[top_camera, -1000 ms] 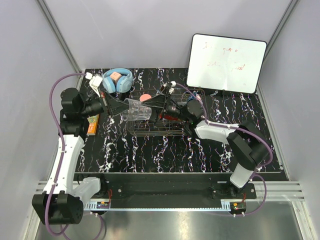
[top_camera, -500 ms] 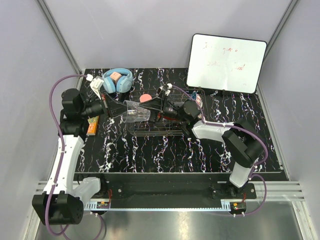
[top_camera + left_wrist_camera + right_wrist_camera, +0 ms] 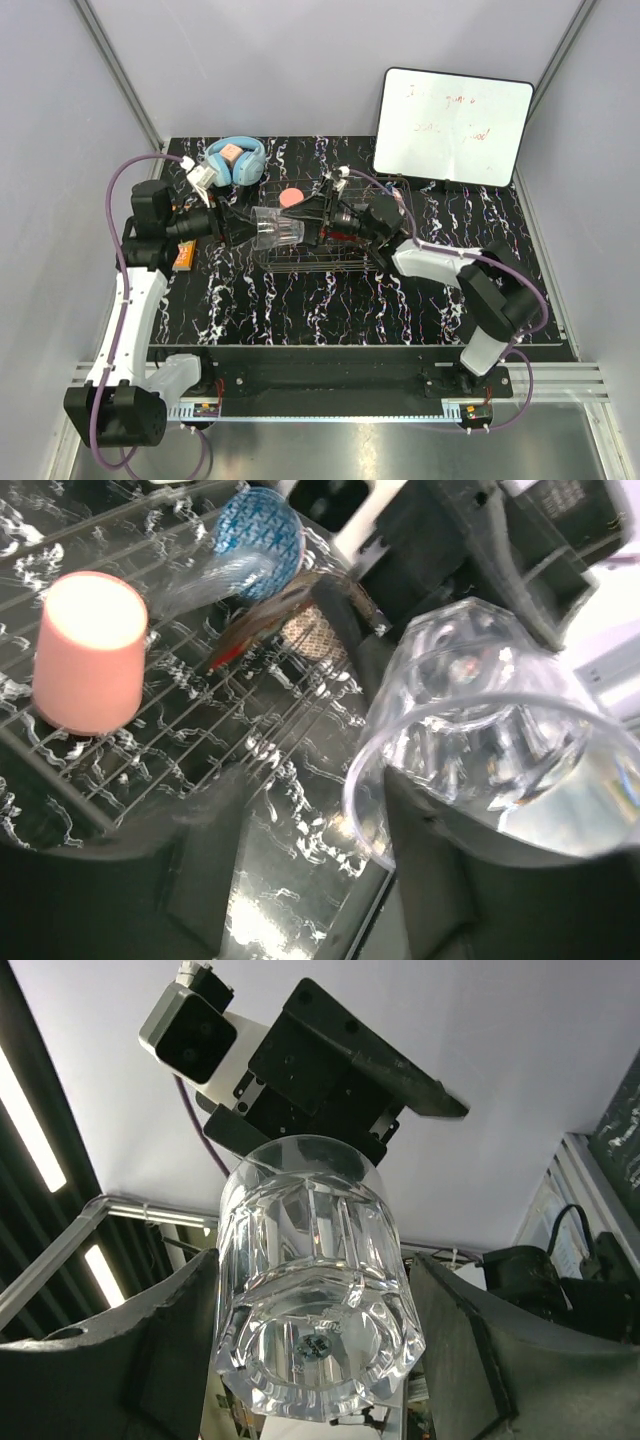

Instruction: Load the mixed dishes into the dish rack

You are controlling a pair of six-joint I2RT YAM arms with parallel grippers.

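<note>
A clear glass tumbler (image 3: 277, 228) hangs on its side above the left end of the dark wire dish rack (image 3: 330, 262). My right gripper (image 3: 308, 222) is shut on its thick base (image 3: 310, 1360), one finger on each side. My left gripper (image 3: 245, 228) is at the tumbler's mouth and stands open. In the left wrist view the rim (image 3: 490, 730) lies over the right finger (image 3: 430, 870). In the rack (image 3: 200, 710) stand a salmon-pink cup (image 3: 88, 650), a blue patterned bowl (image 3: 258, 538), a red plate (image 3: 255, 630) and a cream lattice bowl (image 3: 315, 635).
Blue headphones (image 3: 235, 158) lie at the back left behind the rack. A white whiteboard (image 3: 452, 125) leans at the back right. A small orange packet (image 3: 184, 250) lies by the left arm near the table's left edge.
My right gripper has closed on the tumbler's base and my left gripper has opened from its pinch on the rim. The tumbler has stayed about where it was.
</note>
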